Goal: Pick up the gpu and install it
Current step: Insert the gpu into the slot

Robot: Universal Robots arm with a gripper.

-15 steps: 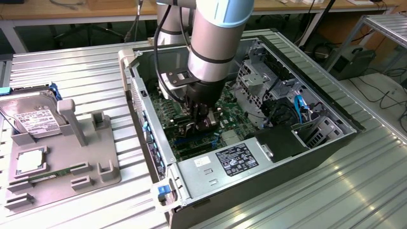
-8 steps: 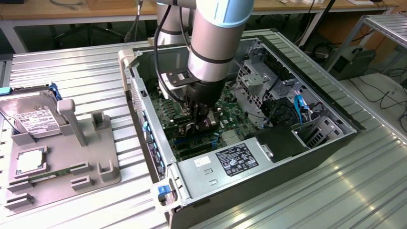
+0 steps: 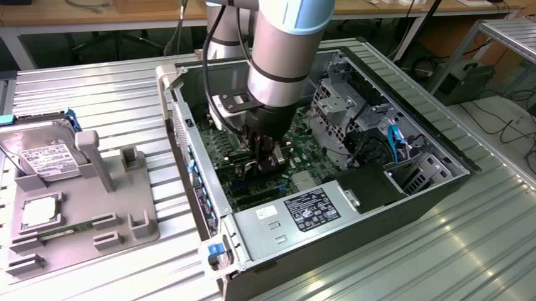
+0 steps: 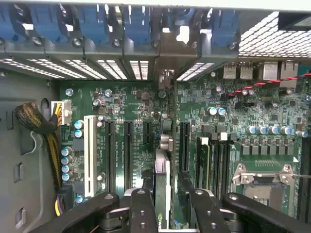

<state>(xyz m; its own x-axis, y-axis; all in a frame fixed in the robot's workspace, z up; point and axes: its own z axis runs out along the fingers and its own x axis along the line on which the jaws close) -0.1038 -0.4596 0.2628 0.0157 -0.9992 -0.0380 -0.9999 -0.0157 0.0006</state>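
Nearest in the wrist view, the end effector [image 4: 167,206] has its two black fingers [image 4: 142,213] part open around the gpu [image 4: 163,187], which stands on edge between them as a thin card with a pale strip along its upper edge. The card sits over the green motherboard [image 4: 272,111], in line with the row of long black expansion slots [image 4: 128,150] and a white slot [image 4: 90,150]; whether its edge is seated in a slot cannot be told. Beside it lie the memory slots [image 4: 214,162] and the bare CPU socket [image 4: 265,177]. At the far side of the board, the case's perforated rear wall with its blue slot clips [image 4: 137,22] runs across, and a bundle of sleeved cables [image 4: 36,121] enters from the side.

In the exterior view, nearest the camera is the power supply [image 3: 312,208] with its dark label, at the near end of the open computer case [image 3: 194,163], which lies on a ribbed metal tabletop [image 3: 452,251]. The arm [image 3: 280,56] reaches down into the case, the end effector [image 3: 266,164] low over the board. To the exterior view's left, a grey parts tray [image 3: 125,207] carries a hard drive [image 3: 42,157], a processor [image 3: 40,213] and a slim memory stick [image 3: 67,231]. Farther inside the case is the metal drive cage [image 3: 339,103].
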